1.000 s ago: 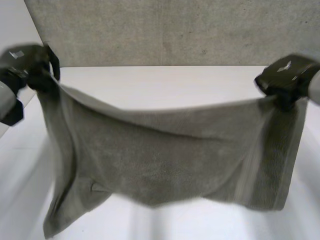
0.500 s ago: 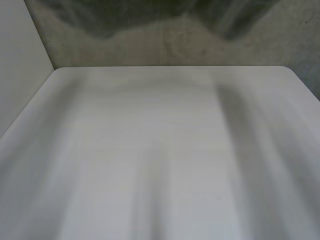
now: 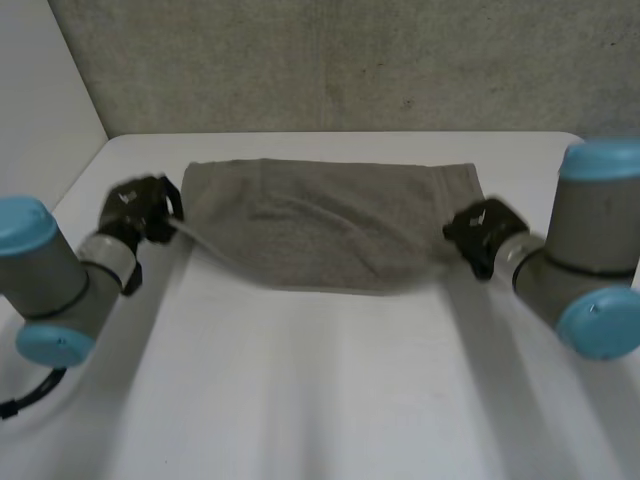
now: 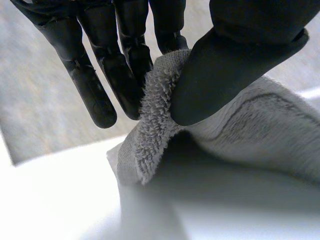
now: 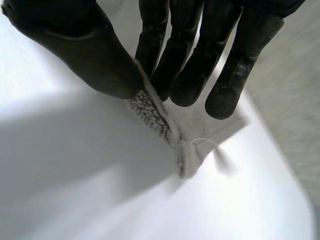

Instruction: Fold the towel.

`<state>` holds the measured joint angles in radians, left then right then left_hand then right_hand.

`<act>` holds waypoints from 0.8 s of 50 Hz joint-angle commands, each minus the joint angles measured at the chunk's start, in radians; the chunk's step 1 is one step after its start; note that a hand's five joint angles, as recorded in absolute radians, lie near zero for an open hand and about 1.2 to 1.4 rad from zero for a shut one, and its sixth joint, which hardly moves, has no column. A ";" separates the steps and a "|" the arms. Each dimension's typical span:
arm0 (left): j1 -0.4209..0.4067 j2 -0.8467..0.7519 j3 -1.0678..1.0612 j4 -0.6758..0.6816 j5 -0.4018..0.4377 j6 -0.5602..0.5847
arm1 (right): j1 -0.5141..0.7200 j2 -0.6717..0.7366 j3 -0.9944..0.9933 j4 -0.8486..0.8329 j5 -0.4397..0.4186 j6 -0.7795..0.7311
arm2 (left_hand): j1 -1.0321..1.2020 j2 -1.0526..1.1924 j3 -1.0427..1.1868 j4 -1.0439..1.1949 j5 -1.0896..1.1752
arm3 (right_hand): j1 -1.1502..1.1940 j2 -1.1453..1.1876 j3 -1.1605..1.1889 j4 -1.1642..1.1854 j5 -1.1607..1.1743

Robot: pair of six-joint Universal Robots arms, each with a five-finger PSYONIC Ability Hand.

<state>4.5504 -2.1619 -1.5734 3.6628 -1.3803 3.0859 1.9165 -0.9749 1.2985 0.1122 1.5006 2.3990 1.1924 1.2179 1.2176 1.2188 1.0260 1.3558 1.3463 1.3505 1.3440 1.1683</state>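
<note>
white bench before a grey wall: the grey towel lies flat along its far side, near edge sagging. i hold it at both ends, left hand and right hand, each thumb pinching the terry edge against straight fingers. i judge this grip lets the cloth sag between my hands, ready for a fold.

Towel cut off @ left wrist view edge; left arm @ head view's.

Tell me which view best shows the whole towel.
The head view: the whole towel is spread on the table, with the left hand at one end and the right hand at the other. Each wrist view shows towel edge pinched between thumb and fingers.
</note>
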 commanded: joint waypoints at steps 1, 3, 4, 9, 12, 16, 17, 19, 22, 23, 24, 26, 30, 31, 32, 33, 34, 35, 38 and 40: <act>0.024 -0.010 -0.100 -0.001 0.056 0.163 | -0.017 -0.020 0.163 -0.034 0.004 -0.015 | 0.204 0.178 0.179 0.178 0.196 | 0.040 0.050 0.046 0.052 0.053; 0.061 0.057 -0.149 -0.050 0.060 0.249 | -0.025 -0.078 0.191 -0.031 0.003 -0.017 | 0.204 0.178 0.179 0.178 0.196 | 0.040 0.050 0.046 0.052 0.053; 0.061 0.057 -0.149 -0.050 0.060 0.249 | -0.036 -0.138 0.218 -0.026 0.000 -0.020 | 0.204 0.178 0.179 0.178 0.196 | 0.040 0.050 0.046 0.052 0.053; 0.124 0.201 -0.237 -0.145 0.064 0.320 | -0.103 -0.293 0.263 0.009 -0.008 -0.050 | 0.204 0.178 0.179 0.178 0.196 | 0.040 0.050 0.046 0.052 0.053; 0.153 0.309 -0.284 -0.210 0.073 0.327 | -0.148 -0.367 0.281 0.088 -0.013 -0.107 | 0.204 0.178 0.179 0.178 0.196 | 0.040 0.050 0.046 0.052 0.053; 0.197 0.472 -0.356 -0.337 0.108 0.330 | -0.182 -0.415 0.306 0.215 -0.025 -0.192 | 0.204 0.178 0.179 0.178 0.196 | 0.040 0.050 0.046 0.052 0.053; 0.220 0.535 -0.379 -0.390 0.130 0.330 | -0.192 -0.432 0.323 0.290 -0.040 -0.239 | 0.204 0.178 0.179 0.178 0.196 | 0.040 0.050 0.046 0.052 0.053; 0.240 0.594 -0.408 -0.444 0.162 0.330 | -0.200 -0.452 0.338 0.381 -0.057 -0.292 | 0.204 0.178 0.179 0.178 0.196 | 0.040 0.050 0.046 0.052 0.053; 0.285 0.677 -0.453 -0.527 0.245 0.333 | -0.235 -0.484 0.344 0.527 -0.088 -0.378 | 0.204 0.178 0.179 0.178 0.196 | 0.040 0.050 0.046 0.052 0.053; 0.285 0.677 -0.453 -0.527 0.245 0.333 | -0.266 -0.488 0.337 0.544 -0.104 -0.398 | 0.204 0.178 0.179 0.178 0.196 | 0.040 0.050 0.046 0.052 0.053; 0.303 0.700 -0.468 -0.550 0.283 0.333 | -0.266 -0.489 0.337 0.544 -0.105 -0.399 | 0.204 0.178 0.179 0.178 0.196 | 0.040 0.050 0.046 0.052 0.053; 0.314 0.708 -0.484 -0.561 0.310 0.335 | -0.290 -0.489 0.324 0.524 -0.123 -0.400 | 0.204 0.178 0.179 0.178 0.196 | 0.040 0.050 0.046 0.052 0.053; 0.314 0.691 -0.493 -0.523 0.334 0.336 | -0.312 -0.464 0.279 0.405 -0.157 -0.356 | 0.204 0.178 0.179 0.178 0.196 | 0.040 0.050 0.046 0.052 0.053; 0.314 0.691 -0.493 -0.523 0.334 0.336 | -0.310 -0.434 0.265 0.362 -0.155 -0.321 | 0.204 0.178 0.179 0.178 0.196 | 0.040 0.050 0.046 0.052 0.053; 0.311 0.654 -0.481 -0.486 0.333 0.335 | -0.310 -0.433 0.265 0.362 -0.155 -0.320 | 0.204 0.178 0.179 0.178 0.196 | 0.040 0.050 0.046 0.052 0.053; 0.300 0.595 -0.456 -0.442 0.328 0.333 | -0.304 -0.395 0.236 0.324 -0.145 -0.286 | 0.204 0.178 0.179 0.178 0.196 | 0.040 0.050 0.046 0.052 0.053; 0.300 0.594 -0.456 -0.441 0.328 0.333 | -0.304 -0.395 0.235 0.323 -0.145 -0.285 | 0.204 0.178 0.179 0.178 0.196 | 0.040 0.050 0.046 0.052 0.053; 0.277 0.530 -0.414 -0.399 0.325 0.326 | -0.292 -0.354 0.198 0.289 -0.137 -0.250 | 0.204 0.178 0.179 0.178 0.196 | 0.040 0.050 0.046 0.052 0.053; 0.192 0.402 -0.300 -0.345 0.294 0.313 | -0.240 -0.282 0.122 0.239 -0.108 -0.187 | 0.204 0.178 0.179 0.178 0.196 | 0.040 0.050 0.046 0.052 0.053; 0.150 0.334 -0.237 -0.328 0.258 0.309 | -0.220 -0.242 0.087 0.219 -0.088 -0.159 | 0.204 0.178 0.179 0.178 0.196 | 0.040 0.050 0.046 0.052 0.053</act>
<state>4.8293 -1.5956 -1.9991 3.2284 -1.0510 3.4136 1.6261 -1.3448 1.5024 0.4265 1.3621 2.1300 1.1970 1.2179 1.2176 1.2187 1.0289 1.3559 1.3463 1.3505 1.3440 1.1737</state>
